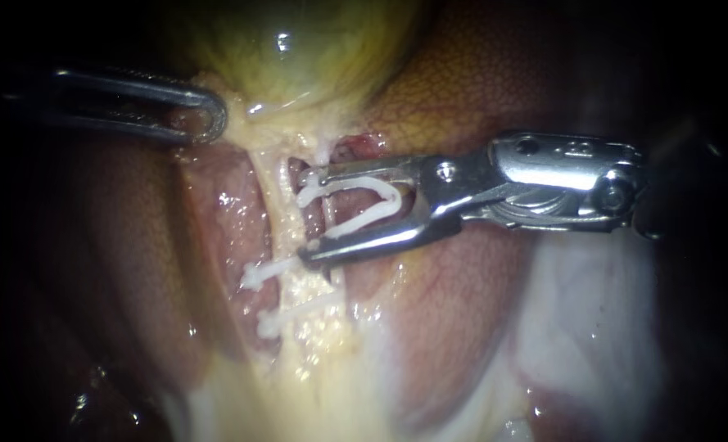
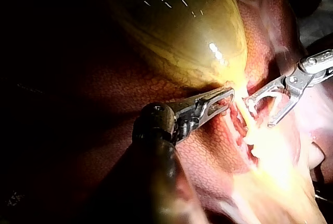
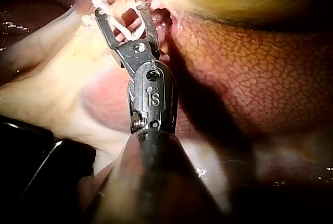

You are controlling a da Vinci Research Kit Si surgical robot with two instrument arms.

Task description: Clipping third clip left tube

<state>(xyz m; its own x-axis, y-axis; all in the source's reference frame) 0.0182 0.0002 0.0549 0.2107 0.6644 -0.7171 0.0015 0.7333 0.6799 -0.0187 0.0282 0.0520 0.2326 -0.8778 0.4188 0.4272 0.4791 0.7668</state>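
Your right instrument (image 1: 308, 217) carries an open clip (image 1: 384, 196) in spread jaws, just right of the left tube (image 1: 327, 214), which runs near-to-far. Your left instrument (image 1: 210, 119) pinches the gallbladder (image 1: 298, 49).

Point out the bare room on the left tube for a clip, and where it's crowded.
Free: the left tube between the gallbladder and the upper clip, beside the right instrument and its open clip. Crowded: lower down, where the lower clip lies close by, and at the gallbladder, held by the left instrument.
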